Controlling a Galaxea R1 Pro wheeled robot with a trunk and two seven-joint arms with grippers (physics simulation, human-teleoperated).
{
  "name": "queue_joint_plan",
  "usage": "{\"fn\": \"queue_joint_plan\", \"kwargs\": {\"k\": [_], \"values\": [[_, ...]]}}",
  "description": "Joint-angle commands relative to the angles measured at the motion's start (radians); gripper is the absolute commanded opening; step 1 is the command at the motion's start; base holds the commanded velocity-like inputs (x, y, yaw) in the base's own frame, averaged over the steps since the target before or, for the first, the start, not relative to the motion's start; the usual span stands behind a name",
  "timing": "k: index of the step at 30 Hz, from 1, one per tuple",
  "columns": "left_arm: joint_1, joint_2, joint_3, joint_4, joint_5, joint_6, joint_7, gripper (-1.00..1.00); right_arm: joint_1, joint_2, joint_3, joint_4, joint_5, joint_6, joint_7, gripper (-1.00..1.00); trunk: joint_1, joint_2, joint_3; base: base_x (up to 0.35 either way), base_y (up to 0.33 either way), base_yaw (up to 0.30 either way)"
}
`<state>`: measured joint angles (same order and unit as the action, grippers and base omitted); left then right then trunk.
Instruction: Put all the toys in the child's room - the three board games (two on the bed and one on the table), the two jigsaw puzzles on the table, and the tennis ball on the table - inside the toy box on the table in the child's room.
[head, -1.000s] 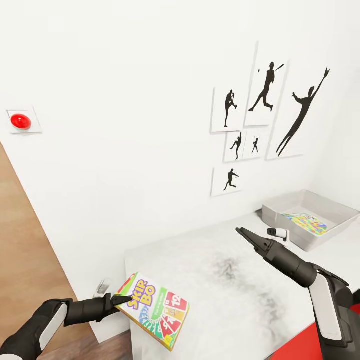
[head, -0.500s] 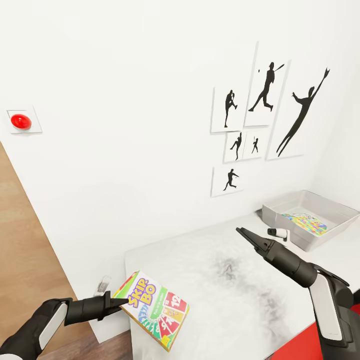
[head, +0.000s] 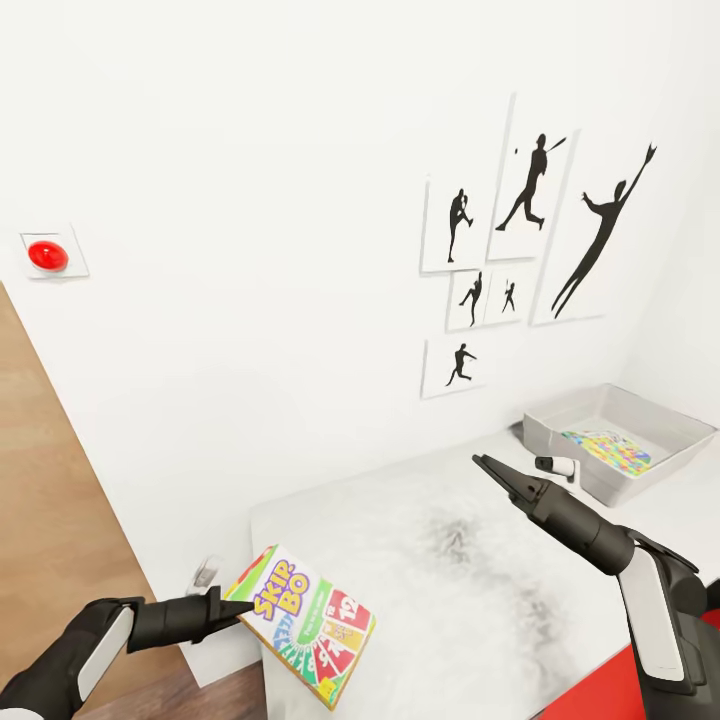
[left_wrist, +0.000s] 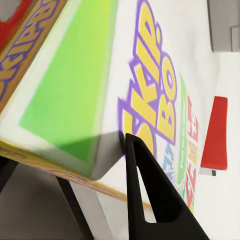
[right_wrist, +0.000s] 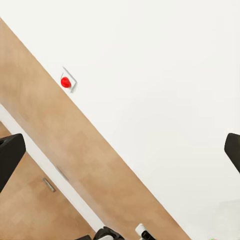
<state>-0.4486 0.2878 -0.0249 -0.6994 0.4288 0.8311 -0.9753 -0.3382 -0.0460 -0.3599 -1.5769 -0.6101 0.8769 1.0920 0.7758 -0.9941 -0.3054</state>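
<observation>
Skip-Bo board game (head: 305, 624): flat box, green-edged white lid, purple-yellow lettering, green banner strip, tilted. Left gripper (head: 232, 602) clamps its near corner, fingers closed on the box edge; the rest of the box hangs past the fingertips over the corner of the table (head: 470, 590). Right gripper (head: 487, 468) hovers above the tabletop, holds nothing, fingers spread wide in the right wrist view. Beyond it, the toy box (head: 560, 432) with a jigsaw puzzle (head: 610, 447) inside; small white object (head: 556, 466) between them. Silhouette pictures (head: 530, 225) on the wall above. Left wrist view shows the lettering close up (left_wrist: 150, 95); right wrist view a red wall button (right_wrist: 65, 82) and wood door.
</observation>
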Motion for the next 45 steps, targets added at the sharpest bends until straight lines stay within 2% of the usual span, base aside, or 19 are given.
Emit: {"fn": "queue_joint_plan", "kwargs": {"k": [1, 9, 19, 22, 25, 27, 33, 37, 39, 45], "values": [[-0.001, 0.001, -0.002, 0.0, 0.006, 0.005, -0.002, -1.0, -0.001, 0.0, -0.001, 0.0, -0.002, 0.005, 0.001, 1.0, 0.0, -0.001, -0.001, 0.0, 0.0, 0.0], [-0.001, 0.006, -0.001, 0.0, 0.003, 0.007, -0.095, -1.0, -0.001, 0.0, -0.001, 0.001, -0.002, 0.004, 0.002, 1.0, -0.027, 0.048, 0.021, 0.0, 0.0, 0.0], [-0.001, 0.012, 0.002, -0.001, 0.003, 0.016, -0.119, -1.0, -0.001, -0.001, -0.003, 0.003, -0.003, 0.003, 0.004, 1.0, -0.065, 0.118, 0.052, 0.0, 0.0, 0.0], [-0.007, 0.027, 0.007, -0.018, 0.005, 0.045, -0.14, -1.0, -0.001, -0.001, -0.018, 0.003, -0.003, 0.005, 0.005, 1.0, -0.077, 0.139, 0.061, 0.0, 0.0, 0.0], [-0.053, 0.035, 0.007, -0.079, 0.004, 0.137, -0.153, -1.0, -0.001, -0.001, -0.042, 0.007, -0.003, 0.005, 0.006, 1.0, -0.088, 0.16, 0.071, 0.0, 0.0, 0.0], [-0.075, 0.041, 0.008, -0.11, 0.008, 0.174, -0.158, -1.0, -0.001, -0.002, -0.05, 0.009, -0.003, 0.006, 0.007, 1.0, -0.096, 0.174, 0.077, 0.0, 0.0, 0.0], [-0.097, 0.065, 0.011, -0.14, 0.012, 0.208, -0.166, -1.0, -0.001, 0.0, -0.059, 0.01, -0.003, 0.004, 0.009, 1.0, -0.119, 0.216, 0.096, 0.0, 0.0, 0.0], [-0.1, 0.079, 0.011, -0.144, 0.012, 0.213, -0.218, -1.0, -0.001, 0.005, -0.059, 0.01, -0.002, 0.004, 0.008, 1.0, -0.134, 0.244, 0.108, 0.0, 0.0, 0.0], [-0.1, 0.084, 0.008, -0.145, 0.008, 0.214, -0.265, -1.0, -0.001, 0.01, -0.058, 0.012, -0.002, 0.003, 0.008, 1.0, -0.142, 0.258, 0.115, 0.0, 0.0, 0.0], [-0.101, 0.091, 0.005, -0.146, 0.006, 0.215, -0.308, -1.0, -0.001, 0.017, -0.054, 0.061, -0.001, 0.001, 0.007, 1.0, -0.165, 0.3, 0.133, 0.0, 0.0, 0.0]]}}
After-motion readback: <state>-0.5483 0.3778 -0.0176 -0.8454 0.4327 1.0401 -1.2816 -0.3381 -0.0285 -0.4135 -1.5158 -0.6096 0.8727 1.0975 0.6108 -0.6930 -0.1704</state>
